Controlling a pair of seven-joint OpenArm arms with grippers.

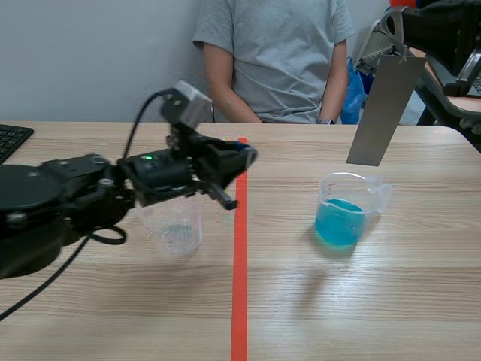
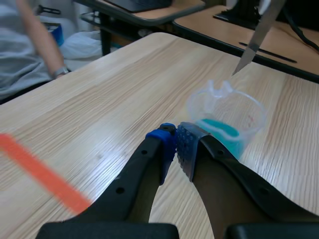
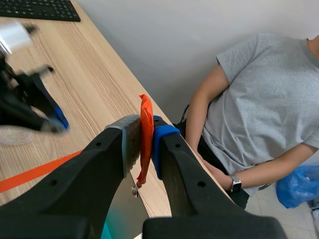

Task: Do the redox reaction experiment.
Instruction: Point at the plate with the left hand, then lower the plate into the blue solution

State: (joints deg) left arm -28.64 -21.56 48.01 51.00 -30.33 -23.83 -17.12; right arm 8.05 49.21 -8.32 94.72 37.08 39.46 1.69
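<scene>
Left end effector [image 2: 177, 143] near blue-liquid beaker [image 2: 252, 115]

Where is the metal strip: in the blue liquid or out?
Out: held by the right gripper, the metal strip hangs above the measuring cup, clear of its blue liquid.

The left arm [image 1: 68, 199] is held well above the table, toward its middle, left gripper [image 2: 177, 144] pinched together on nothing. The right arm [image 1: 443, 26] is raised over the far right corner, right gripper [image 3: 146, 132] clamping a metal strip [image 1: 385, 109].

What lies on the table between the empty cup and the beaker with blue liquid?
In the scene view, only bare table and the tape line; the left gripper hovers above it.
</scene>
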